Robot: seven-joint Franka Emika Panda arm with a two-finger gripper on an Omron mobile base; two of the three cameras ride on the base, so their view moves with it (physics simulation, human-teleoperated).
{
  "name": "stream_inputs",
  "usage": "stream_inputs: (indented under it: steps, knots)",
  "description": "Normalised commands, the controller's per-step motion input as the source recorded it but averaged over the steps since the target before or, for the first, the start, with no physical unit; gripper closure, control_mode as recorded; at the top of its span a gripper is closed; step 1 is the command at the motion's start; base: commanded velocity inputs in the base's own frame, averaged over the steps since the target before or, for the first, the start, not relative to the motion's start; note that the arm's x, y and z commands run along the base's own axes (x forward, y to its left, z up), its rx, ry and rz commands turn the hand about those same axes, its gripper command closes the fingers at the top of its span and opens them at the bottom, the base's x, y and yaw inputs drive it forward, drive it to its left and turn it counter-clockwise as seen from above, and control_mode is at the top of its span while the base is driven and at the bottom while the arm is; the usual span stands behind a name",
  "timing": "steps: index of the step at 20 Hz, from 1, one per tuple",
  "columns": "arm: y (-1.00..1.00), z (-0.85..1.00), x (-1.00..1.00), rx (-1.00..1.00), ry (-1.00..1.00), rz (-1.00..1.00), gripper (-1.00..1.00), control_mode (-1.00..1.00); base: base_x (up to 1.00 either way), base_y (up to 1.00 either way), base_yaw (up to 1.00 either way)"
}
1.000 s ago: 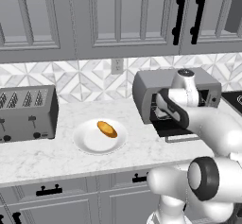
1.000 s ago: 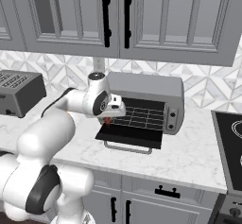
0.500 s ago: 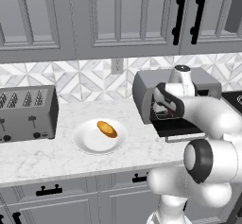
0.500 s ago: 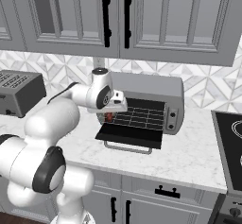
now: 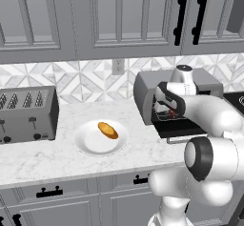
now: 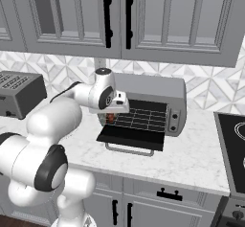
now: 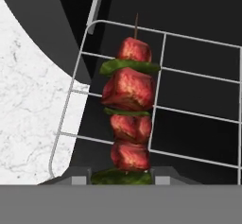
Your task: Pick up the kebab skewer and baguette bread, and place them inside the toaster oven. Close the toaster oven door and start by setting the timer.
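The hand (image 6: 113, 116) is clamped on the kebab skewer (image 7: 128, 119) over the wire rack's (image 7: 198, 100) left edge inside the open toaster oven (image 6: 158, 101), while the baguette bread (image 5: 108, 130) lies on the plate (image 5: 90, 144) mid-table.

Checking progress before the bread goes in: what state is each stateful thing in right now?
kebab skewer: held in the fingers, over the wire rack.
baguette bread: lying on the white plate.
toaster oven door: dropped open.
toaster oven: open.
gripper: shut on the skewer.
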Motion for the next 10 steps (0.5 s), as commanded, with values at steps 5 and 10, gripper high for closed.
stream_inputs:
  steps: [5,10]
  knots:
    - [0.0,-0.2,0.0,0.02,0.0,-0.01,1.0,-1.0,0.0,0.0,0.0]
    - [0.0,-0.13,0.0,0.02,0.0,0.0,1.0,-1.0,0.0,0.0,0.0]
